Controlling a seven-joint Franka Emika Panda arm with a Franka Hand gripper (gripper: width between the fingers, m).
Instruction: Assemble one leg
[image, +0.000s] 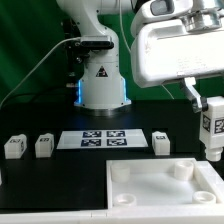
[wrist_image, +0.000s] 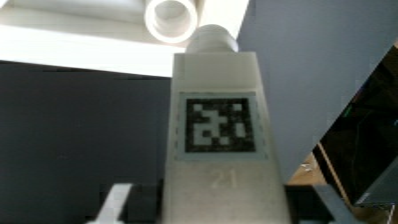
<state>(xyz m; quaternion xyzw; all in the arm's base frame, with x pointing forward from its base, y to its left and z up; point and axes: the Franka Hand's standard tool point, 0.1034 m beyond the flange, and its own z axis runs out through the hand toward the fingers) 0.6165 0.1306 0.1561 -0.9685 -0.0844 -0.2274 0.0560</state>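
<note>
My gripper (image: 211, 112) is shut on a leg (image: 213, 128), a small white block with a black-and-white tag, and holds it upright above the right part of the large flat white tray piece (image: 150, 185). In the wrist view the held leg (wrist_image: 221, 120) fills the middle, tag facing the camera, with a round corner socket (wrist_image: 173, 17) of the tray beyond its tip. My gripper (wrist_image: 221, 205) has its fingers on both sides of the leg. Three more legs lie on the table: two at the exterior view's left (image: 13, 146) (image: 44, 145), one near the middle right (image: 161, 141).
The marker board (image: 103, 139) lies flat on the black table in front of the robot base (image: 102, 80). The tray piece has raised round sockets at its corners (image: 180, 170) (image: 120, 174).
</note>
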